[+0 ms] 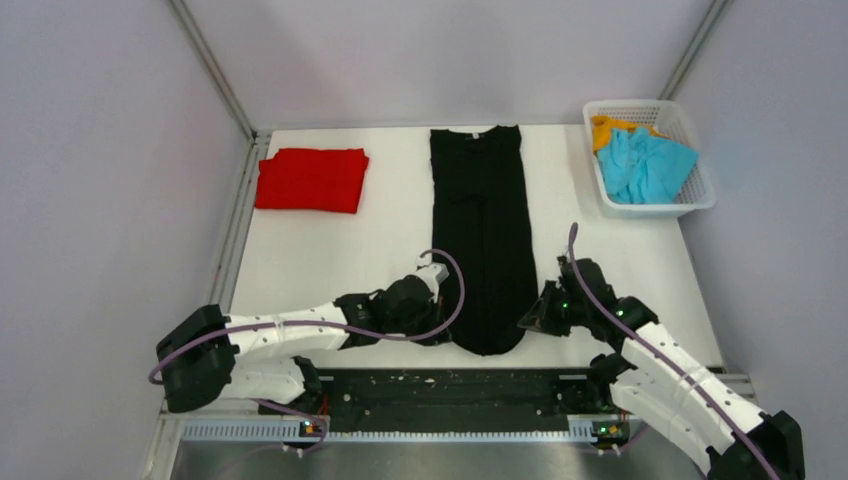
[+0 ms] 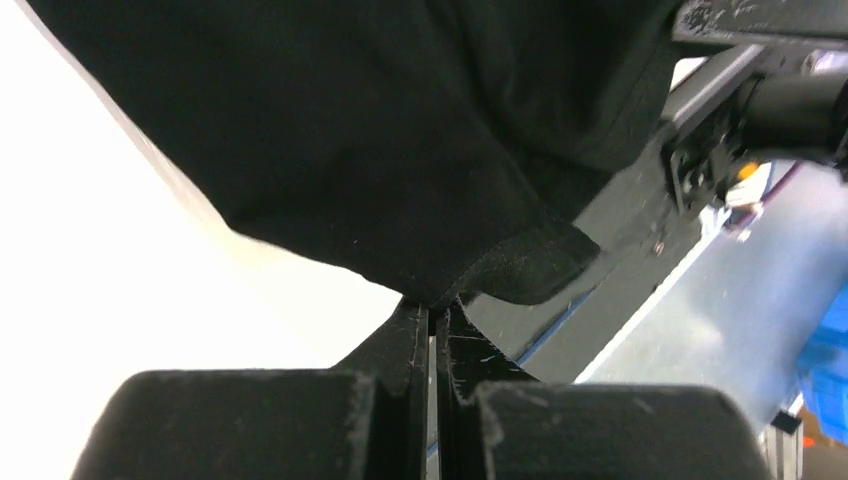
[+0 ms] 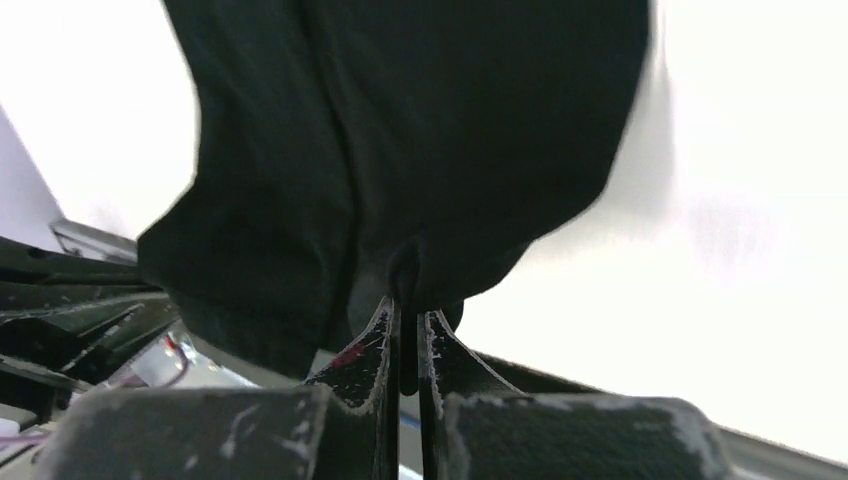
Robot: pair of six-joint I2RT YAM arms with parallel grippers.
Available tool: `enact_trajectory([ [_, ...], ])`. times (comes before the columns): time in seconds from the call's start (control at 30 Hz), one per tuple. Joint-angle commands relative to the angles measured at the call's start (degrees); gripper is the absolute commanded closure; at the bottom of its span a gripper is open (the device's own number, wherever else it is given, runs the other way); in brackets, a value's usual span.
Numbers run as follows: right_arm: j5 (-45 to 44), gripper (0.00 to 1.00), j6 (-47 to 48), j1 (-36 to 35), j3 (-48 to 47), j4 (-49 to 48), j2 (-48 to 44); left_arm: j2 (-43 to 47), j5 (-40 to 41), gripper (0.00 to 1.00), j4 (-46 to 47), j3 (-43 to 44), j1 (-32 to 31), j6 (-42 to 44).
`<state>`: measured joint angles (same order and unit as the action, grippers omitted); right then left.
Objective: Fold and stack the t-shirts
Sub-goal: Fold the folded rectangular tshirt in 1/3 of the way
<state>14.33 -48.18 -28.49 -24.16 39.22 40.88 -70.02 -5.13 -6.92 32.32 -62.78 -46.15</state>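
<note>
The large black soft-cloth t-shirt (image 1: 482, 230), narrowed into a long strip, lies down the middle of the white table (image 1: 300, 260), collar far, hem near the arms. The left gripper (image 2: 433, 318) has its jaws pressed together on the hem's left corner; the right gripper (image 3: 408, 318) pinches the right corner likewise. A folded bright red t-shirt (image 1: 311, 180) rests far left, well apart. Cyan (image 1: 645, 165) and orange (image 1: 606, 128) garments sit in the white mesh basket (image 1: 700, 197) far right. Each bite looks thin, so if the 2 arms lift unevenly or pull apart, a corner could slip free and the fold land skewed, its layers splaying
</note>
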Motion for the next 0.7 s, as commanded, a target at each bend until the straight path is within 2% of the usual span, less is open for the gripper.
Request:
enact_trajectory([
  [0.0, -6.5, 1.0, -0.5, -0.6, -4.7, -10.7, -0.4, -1.7, 3.8, 1.0, 1.0, 5.8, 4.6, 4.6],
  [0.2, -12.7, 1.0, 1.0, -0.5, -7.9, -19.9, 5.6, -7.6, -2.3, 1.0, 4.1, 11.3, 15.6, 6.0],
  [0.4, -19.1, 1.0, 2.9, 0.7, -14.0, -28.3, 15.7, -13.3, -0.4, 1.0, 0.5, 19.6, 21.6, 9.9],
  [0.67, -19.0, 1.0, 6.5, 6.8, -19.4, -37.5, 26.1, -23.7, -2.6, 1.0, -2.3, 32.9, 28.5, 14.5],
])
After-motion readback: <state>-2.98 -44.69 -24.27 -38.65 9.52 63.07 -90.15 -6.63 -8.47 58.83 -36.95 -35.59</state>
